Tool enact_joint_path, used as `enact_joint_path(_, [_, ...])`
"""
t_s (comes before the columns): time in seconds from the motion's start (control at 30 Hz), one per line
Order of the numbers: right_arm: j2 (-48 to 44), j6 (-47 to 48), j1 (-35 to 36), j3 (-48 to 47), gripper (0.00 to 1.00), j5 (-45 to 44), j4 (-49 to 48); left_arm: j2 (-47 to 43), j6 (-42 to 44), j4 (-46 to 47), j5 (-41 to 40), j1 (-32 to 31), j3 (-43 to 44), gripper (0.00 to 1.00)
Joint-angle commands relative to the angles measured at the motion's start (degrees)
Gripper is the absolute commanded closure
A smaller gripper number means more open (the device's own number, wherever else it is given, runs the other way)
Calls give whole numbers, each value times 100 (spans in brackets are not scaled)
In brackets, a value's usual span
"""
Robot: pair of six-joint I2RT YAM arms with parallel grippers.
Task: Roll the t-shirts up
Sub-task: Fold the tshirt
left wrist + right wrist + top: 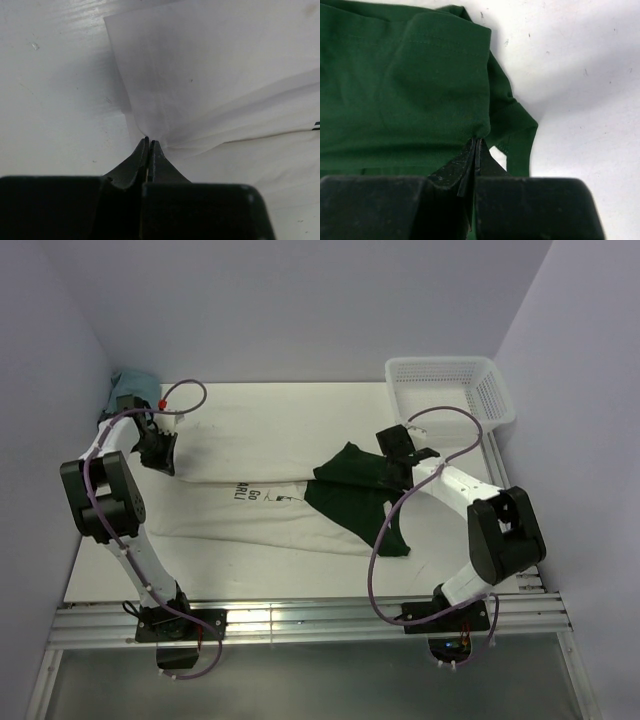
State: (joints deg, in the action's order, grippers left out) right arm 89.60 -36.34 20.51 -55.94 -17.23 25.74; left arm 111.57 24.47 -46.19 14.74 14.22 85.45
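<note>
One t-shirt (260, 510) lies spread across the table, its cream body to the left and its dark green sleeves (352, 480) bunched to the right. A small dark print shows on the chest. My left gripper (160, 454) sits at the shirt's left edge. In the left wrist view its jaws (150, 142) are shut, pinching cream cloth (215, 75) whose creases run into the tips. My right gripper (398, 454) rests on the green part. In the right wrist view it (477, 142) is shut on a fold of green cloth (405, 85).
A white mesh basket (450, 390) stands at the back right corner. A small teal-blue cloth (130, 390) lies bunched at the back left, just behind my left arm. Walls close in on both sides of the white table (250, 410).
</note>
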Motion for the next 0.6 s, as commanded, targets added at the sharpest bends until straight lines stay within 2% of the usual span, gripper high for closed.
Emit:
enact_joint_path(0.0, [-391,-84,49,31,100,-184,10,-425,199,23,11,116,-90,100])
enact_joint_path(0.43, [-110,-251,216,417,100,-52,-130,-505,278,163,29,178,-731,99])
enact_joint_path(0.47, [-101,-242,234,418,93,-26,-148,-505,260,163,46,169,-731,93])
enact_joint_path(0.53, [-127,-242,260,435,87,-8,-165,-539,234,181,72,169,-731,89])
enact_joint_path(0.57, [-153,-234,260,426,80,1,-174,-548,225,172,99,178,-705,85])
